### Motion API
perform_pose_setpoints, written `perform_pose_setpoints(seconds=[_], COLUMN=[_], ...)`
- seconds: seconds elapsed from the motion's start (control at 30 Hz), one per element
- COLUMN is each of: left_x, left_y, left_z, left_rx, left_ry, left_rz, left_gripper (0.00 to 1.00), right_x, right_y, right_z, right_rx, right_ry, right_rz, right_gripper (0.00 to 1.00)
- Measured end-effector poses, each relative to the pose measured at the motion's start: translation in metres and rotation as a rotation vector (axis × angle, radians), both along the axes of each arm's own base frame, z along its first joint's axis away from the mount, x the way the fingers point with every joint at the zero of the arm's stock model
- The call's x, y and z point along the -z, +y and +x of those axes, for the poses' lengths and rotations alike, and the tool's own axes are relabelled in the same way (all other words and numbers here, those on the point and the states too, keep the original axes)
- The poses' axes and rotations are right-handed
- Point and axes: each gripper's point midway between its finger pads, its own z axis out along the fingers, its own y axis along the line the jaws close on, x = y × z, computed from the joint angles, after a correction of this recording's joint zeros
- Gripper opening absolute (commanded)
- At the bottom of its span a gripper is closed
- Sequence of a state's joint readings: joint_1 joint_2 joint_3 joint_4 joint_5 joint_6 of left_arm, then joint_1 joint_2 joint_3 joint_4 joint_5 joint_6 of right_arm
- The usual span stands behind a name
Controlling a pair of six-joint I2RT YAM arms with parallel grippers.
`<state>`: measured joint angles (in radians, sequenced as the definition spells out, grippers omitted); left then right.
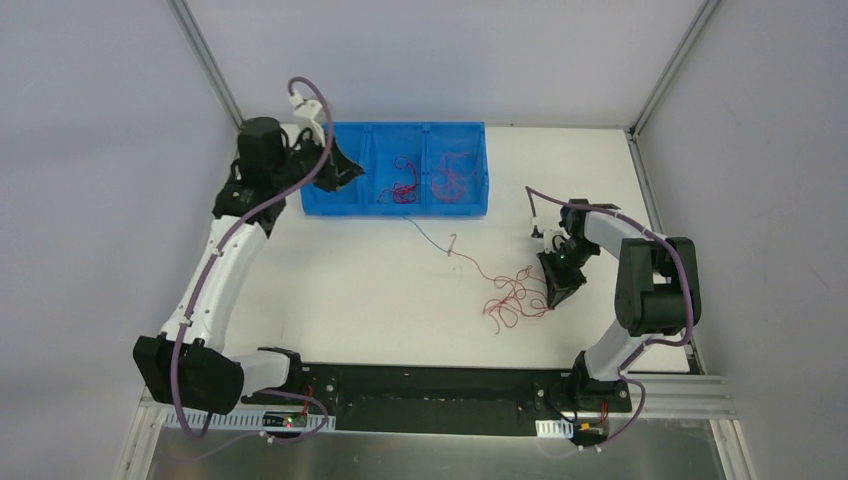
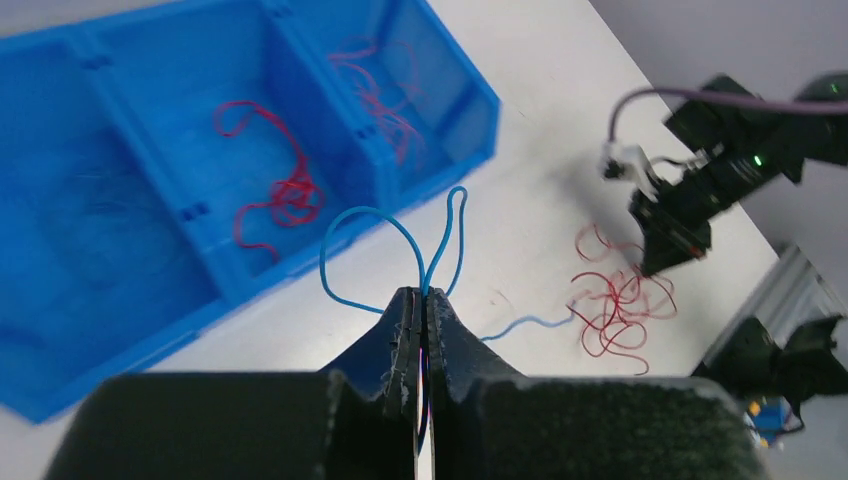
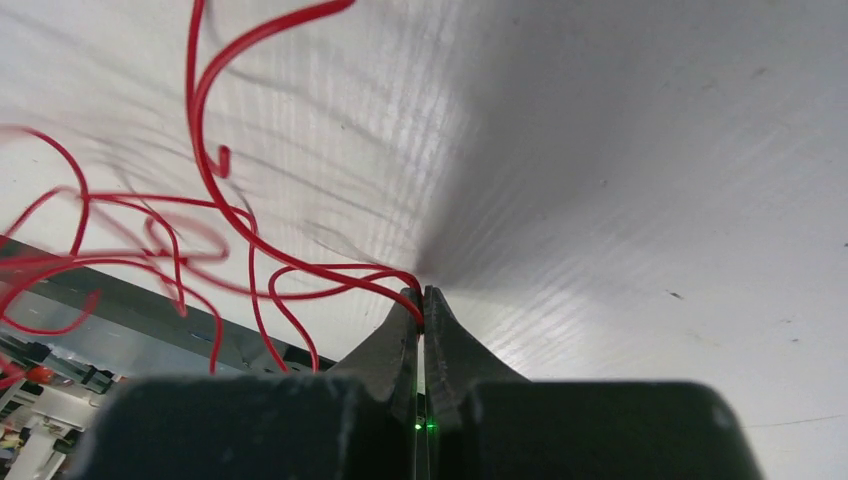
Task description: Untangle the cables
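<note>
The left gripper [image 2: 420, 296] is pressed together on a blue cable [image 2: 362, 209], which is pinched at a fold, so that two loops stand out past the fingertips toward 12 o'clock. A thin tail of it is seen leaving the jaws at 3 o'clock in the left wrist view and running toward the red tangle [image 2: 615, 310]; whether that end is caught in the tangle cannot be told. In the top view the left gripper [image 1: 335, 170] is held over the left compartment of the bin [image 1: 395, 207], at about 11 o'clock on the table [image 1: 380, 300]. Red cables are seen in the middle and right compartments, so the left one is probably meant for blue (a sorting by colour is only judged, not shown).

The right gripper [image 3: 424, 296] is likewise closed, on a red cable [image 3: 250, 240] nipped at the fingertips low against the table. From there red strands curl away toward 9 and 11 o'clock in its wrist view. In the top view the right gripper [image 1: 560, 290] is placed at the right edge of the red tangle [image 1: 515, 298], at about 4 o'clock on the table. The tangle is probably being anchored so that the blue cable can be drawn clear without the heap being dragged along.
</note>
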<state>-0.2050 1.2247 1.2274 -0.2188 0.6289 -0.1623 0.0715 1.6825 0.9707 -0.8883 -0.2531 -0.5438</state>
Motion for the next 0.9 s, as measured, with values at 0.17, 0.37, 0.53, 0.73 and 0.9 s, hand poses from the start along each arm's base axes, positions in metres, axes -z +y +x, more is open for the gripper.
perform_pose_setpoints(seconds=[0.17,0.37,0.53,0.73,0.9], left_x=[-0.048,-0.115,-0.120,-0.062,-0.006], left_y=[0.077,0.132,0.153,0.160,0.162], left_z=[0.032,0.059,0.086,0.130,0.161], left_rx=[-0.205,-0.343,-0.390,-0.393,-0.404], left_ry=[-0.067,-0.215,-0.223,-0.096,-0.016], left_rz=[-0.005,0.003,0.013,0.020,0.075], left_gripper=[0.00,0.00,0.00,0.00,0.00], right_x=[0.000,0.000,0.000,-0.010,-0.032], right_y=[-0.007,-0.008,-0.009,0.005,0.025], right_z=[0.000,-0.001,-0.001,-0.005,0.001], right_rx=[-0.014,-0.030,-0.028,-0.012,0.015], right_ry=[-0.001,-0.002,0.000,0.022,-0.009], right_rz=[-0.004,-0.003,0.003,0.084,0.200], right_gripper=[0.00,0.00,0.00,0.00,0.00])
